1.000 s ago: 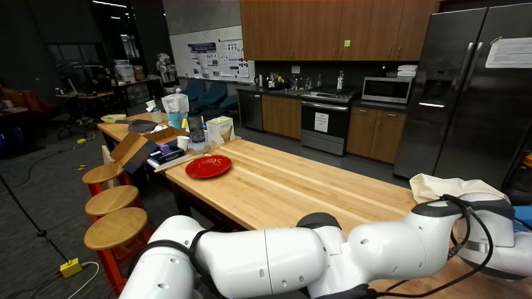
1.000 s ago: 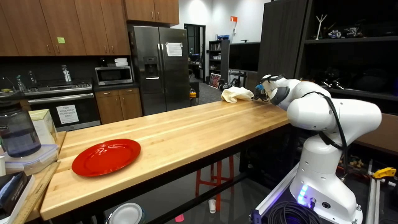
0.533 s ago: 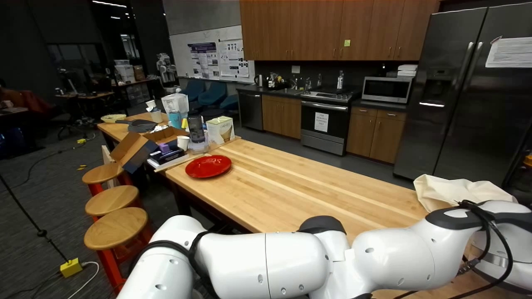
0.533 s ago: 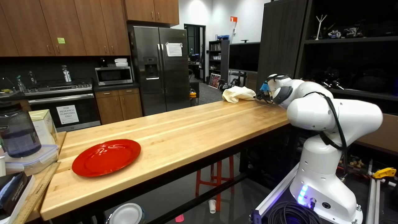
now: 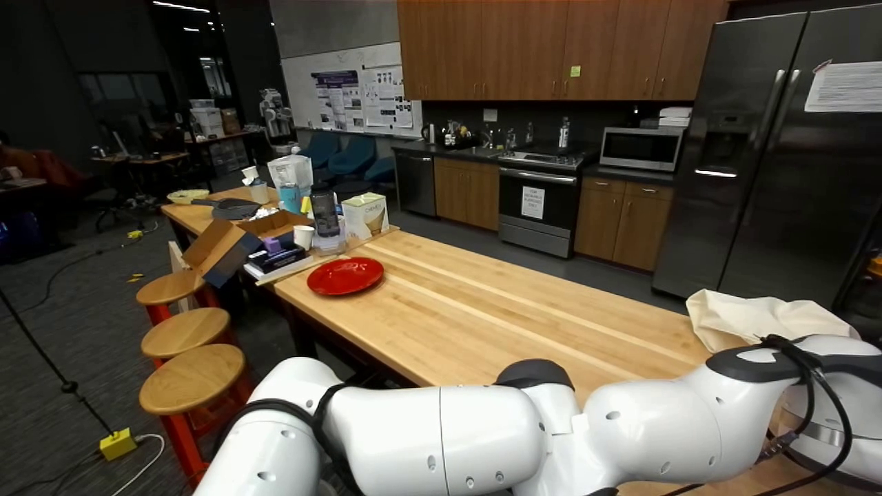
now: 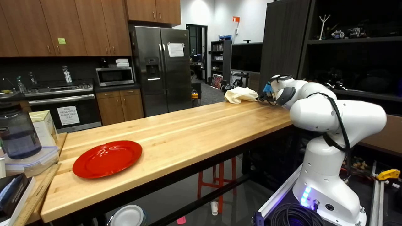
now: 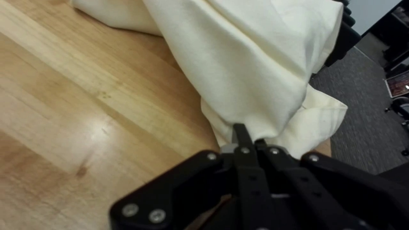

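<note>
In the wrist view, the jaws of the gripper point(image 7: 250, 134) stand nearly together, a thin fold of the cream cloth point(image 7: 249, 73) pinched between their tips. From there the cloth fans out in loose creases from 10 to 1 o'clock, one corner poking out between 2 and 3 o'clock. It rests on the wooden table point(image 6: 176, 138), near the far end in an exterior view, where the white robot arm point(image 6: 329, 116) reaches in from about 3 o'clock. There the red plate point(image 6: 106, 158) lies well apart from the cloth, toward 8 o'clock; beyond, at 9 o'clock of the plate, sits a clear lidded tub point(image 6: 34, 167) with a dark jar point(image 6: 19, 135) standing on it
</note>
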`<control>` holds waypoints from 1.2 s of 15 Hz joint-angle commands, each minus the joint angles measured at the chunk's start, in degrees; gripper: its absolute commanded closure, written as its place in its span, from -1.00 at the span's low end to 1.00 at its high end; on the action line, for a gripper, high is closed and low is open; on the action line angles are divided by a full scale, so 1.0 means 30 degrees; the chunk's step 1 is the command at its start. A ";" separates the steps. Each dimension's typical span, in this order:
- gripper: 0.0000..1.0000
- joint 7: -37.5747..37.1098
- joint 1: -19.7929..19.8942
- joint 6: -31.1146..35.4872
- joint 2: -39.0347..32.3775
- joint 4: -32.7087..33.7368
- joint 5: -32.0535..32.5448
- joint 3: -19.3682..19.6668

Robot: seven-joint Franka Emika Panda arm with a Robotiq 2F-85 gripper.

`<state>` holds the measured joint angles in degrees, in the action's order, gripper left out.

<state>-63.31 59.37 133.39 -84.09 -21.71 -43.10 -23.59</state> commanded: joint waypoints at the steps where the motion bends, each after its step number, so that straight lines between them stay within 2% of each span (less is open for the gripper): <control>1: 0.99 0.2903 0.0184 -0.1656 -0.0001 -0.0126 -0.0070 -0.0162; 7: 0.99 1.0121 0.1049 -0.4498 0.0002 0.0139 -0.0691 -0.0698; 8: 0.99 1.1240 0.1102 -0.5080 0.0004 0.0331 -0.1268 -0.0346; 13: 0.99 1.6967 0.2116 -0.7819 0.0042 0.0211 -0.2765 -0.0656; 18: 0.99 2.1200 0.3114 -1.0205 0.0017 0.0041 -0.3657 -0.0637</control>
<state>-6.48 66.67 106.77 -84.04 -21.10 -52.33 -24.68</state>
